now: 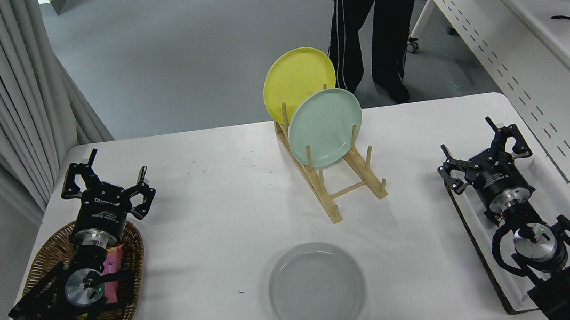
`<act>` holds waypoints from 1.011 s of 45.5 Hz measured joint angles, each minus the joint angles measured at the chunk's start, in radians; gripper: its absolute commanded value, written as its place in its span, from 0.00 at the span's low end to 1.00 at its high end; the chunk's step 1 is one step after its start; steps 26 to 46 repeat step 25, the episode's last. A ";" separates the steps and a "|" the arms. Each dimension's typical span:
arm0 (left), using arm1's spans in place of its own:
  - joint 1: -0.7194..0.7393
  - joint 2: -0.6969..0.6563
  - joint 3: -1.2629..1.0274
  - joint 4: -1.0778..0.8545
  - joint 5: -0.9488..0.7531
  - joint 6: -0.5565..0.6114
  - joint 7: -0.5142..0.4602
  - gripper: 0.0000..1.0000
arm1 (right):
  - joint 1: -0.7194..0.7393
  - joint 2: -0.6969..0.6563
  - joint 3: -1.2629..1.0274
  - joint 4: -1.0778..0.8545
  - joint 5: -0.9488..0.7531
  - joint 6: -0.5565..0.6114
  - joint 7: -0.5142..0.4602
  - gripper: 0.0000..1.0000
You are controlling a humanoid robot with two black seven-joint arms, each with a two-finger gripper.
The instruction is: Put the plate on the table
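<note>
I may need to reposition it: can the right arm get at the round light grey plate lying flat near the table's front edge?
Probably yes. The right gripper is open and holds nothing, and only bare white table lies between it and the light grey plate. The wooden rack stands farther back, clear of that path.

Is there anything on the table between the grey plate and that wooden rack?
No. In the head view, only bare white table lies between the grey plate and the rack.
</note>
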 measured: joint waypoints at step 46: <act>0.000 0.000 0.000 0.000 0.000 0.000 0.000 1.00 | 0.021 0.005 -0.006 -0.026 0.000 0.018 0.000 1.00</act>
